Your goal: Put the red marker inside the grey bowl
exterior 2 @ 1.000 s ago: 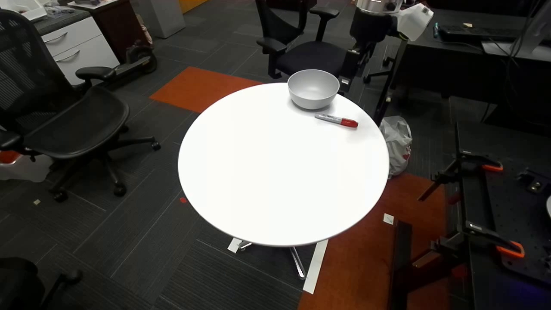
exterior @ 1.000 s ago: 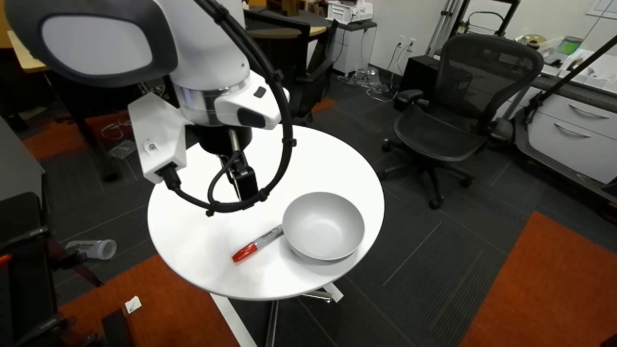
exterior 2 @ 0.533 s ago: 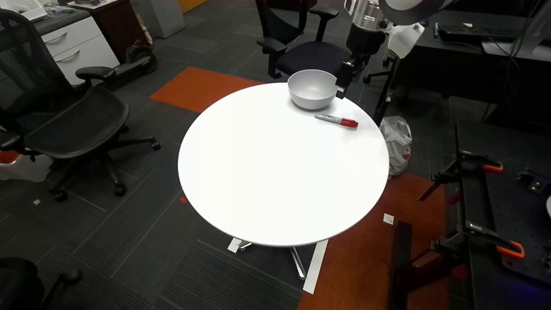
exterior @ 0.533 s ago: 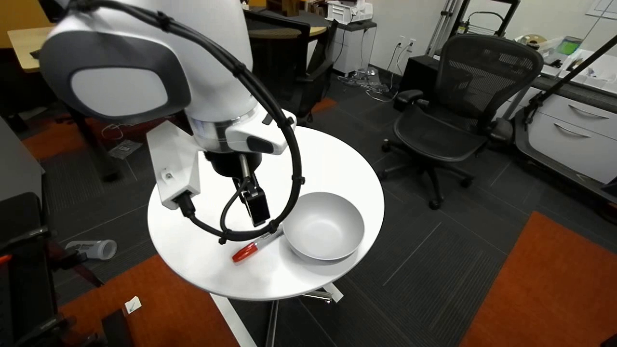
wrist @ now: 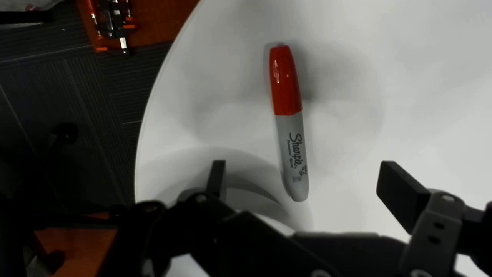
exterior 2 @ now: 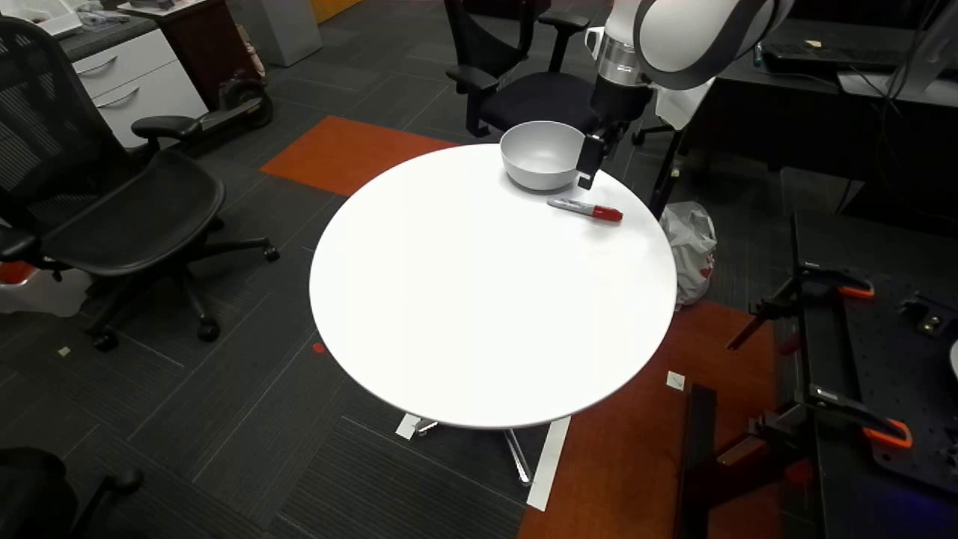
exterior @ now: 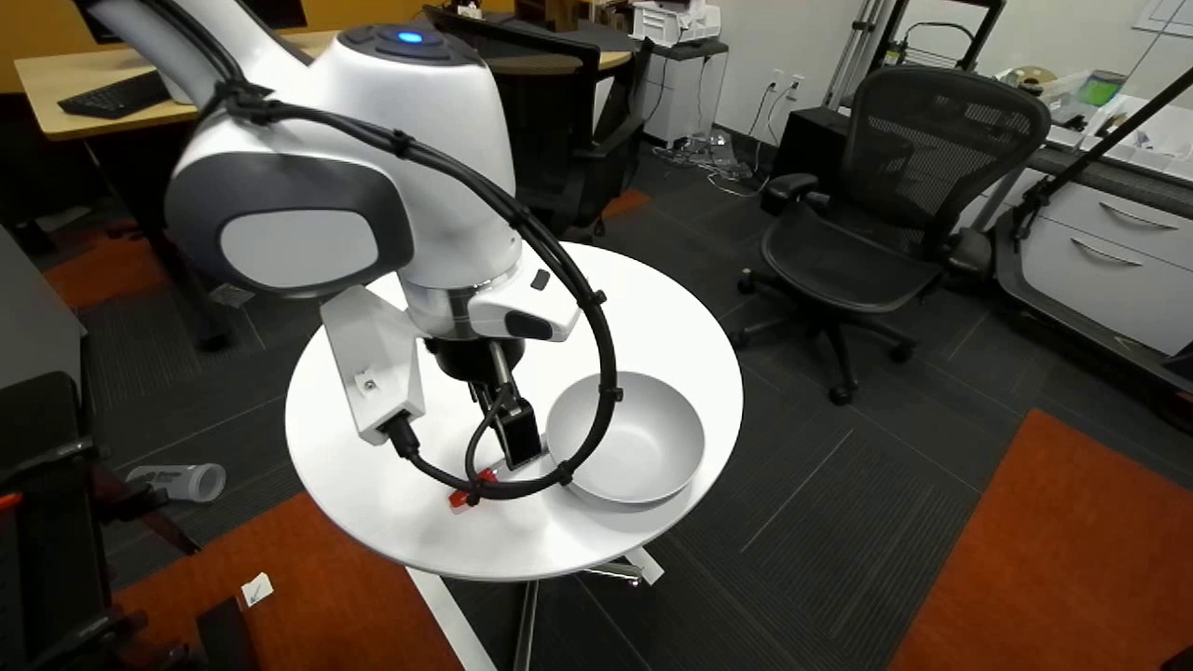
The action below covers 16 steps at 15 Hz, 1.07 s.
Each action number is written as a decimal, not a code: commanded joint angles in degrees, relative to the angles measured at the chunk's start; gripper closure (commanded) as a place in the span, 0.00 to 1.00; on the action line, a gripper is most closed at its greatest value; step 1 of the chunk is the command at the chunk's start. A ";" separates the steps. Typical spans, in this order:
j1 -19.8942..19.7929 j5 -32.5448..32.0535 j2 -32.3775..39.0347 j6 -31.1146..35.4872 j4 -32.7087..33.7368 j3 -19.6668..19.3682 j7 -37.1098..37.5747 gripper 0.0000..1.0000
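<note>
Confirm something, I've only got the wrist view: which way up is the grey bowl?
Observer: Opening up; the grey bowl sits upright in both exterior views.
Operator: Is the pincer down level with the red marker?
Observer: Probably not: in an exterior view, white table shows between its tip and the marker.
Operator: Anything I could snag?
Observer: Perhaps the black cable: in an exterior view it loops in front of the bowl's rim; touching or not, I can't tell.
</note>
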 commanded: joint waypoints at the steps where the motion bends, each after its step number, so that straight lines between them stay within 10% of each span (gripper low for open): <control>1: -1.88 -1.43 2.87 -0.66 3.44 1.40 1.83 0.00; 16: -4.37 -0.93 10.93 -10.06 12.10 3.39 2.38 0.00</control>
